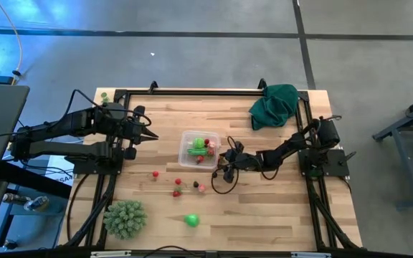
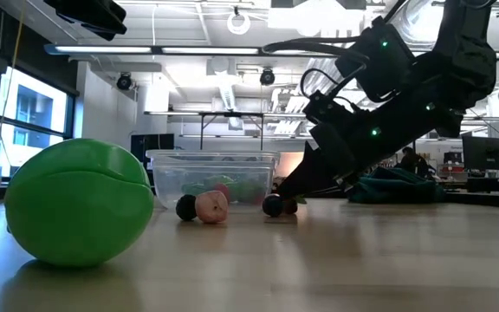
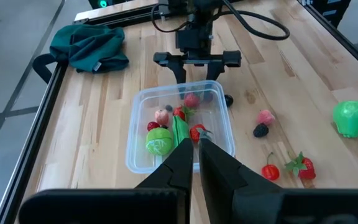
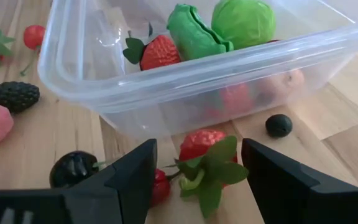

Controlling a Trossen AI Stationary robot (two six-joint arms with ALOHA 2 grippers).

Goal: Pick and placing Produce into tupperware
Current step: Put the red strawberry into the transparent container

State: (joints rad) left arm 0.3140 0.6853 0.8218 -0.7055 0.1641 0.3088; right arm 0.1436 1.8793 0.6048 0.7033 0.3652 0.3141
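step: picking | right gripper (image 4: 194, 171) half open over a strawberry (image 4: 205, 149) beside the tupperware (image 4: 73, 71) (already part full) | left gripper (image 3: 194, 155) closed, waiting | next: drop, pinch

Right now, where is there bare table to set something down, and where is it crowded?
Bare wood lies between the green cloth and the tupperware, and right of the big green fruit along the near edge. It is crowded just in front of the tupperware, where loose produce lies, and at its right side, where the right gripper hovers with jaws open over a strawberry.
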